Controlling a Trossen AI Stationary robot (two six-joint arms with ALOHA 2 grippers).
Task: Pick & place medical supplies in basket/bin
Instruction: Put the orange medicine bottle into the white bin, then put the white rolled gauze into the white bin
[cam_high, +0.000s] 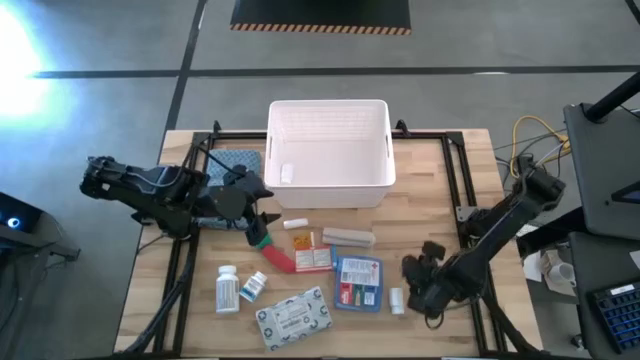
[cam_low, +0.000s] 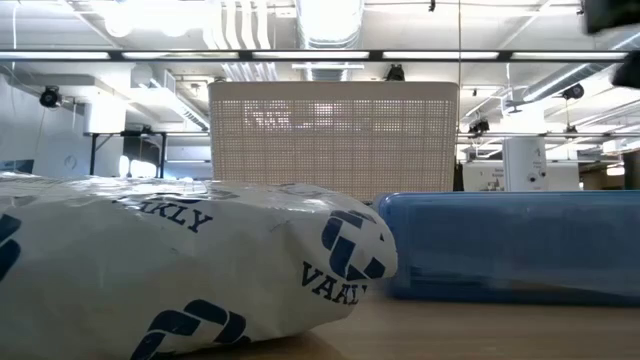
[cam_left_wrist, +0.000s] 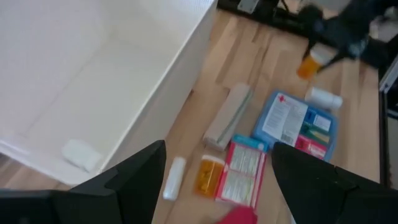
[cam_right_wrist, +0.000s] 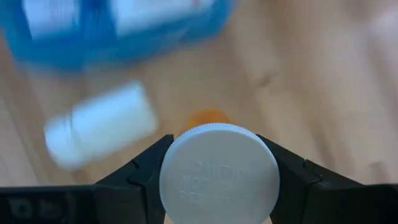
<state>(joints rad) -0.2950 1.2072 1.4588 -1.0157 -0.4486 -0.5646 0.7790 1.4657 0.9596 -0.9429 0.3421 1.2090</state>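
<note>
The white slotted bin stands at the table's far middle, with one small white item inside. In front of it lie a beige bar, a red-white packet, a blue packet, a grey-white flat pack, a white pill bottle and a teal-capped piece. My left gripper is open over the red tube, whose end shows between its fingers. My right gripper, near the table's right edge, is shut on an orange pill bottle. My left gripper stands over the red tube with its fingers wide apart; whether it touches the tube I cannot tell. My right gripper pinches the orange bottle by its white cap, one finger on each side of the cap's rim. It comes from above, and the orange body points down at the table.
A small white bottle lies beside the right gripper, by the blue packet. A small white tube and an orange vial lie before the bin. A blue-grey folded cloth sits left of the bin. Black rails run along the table.
</note>
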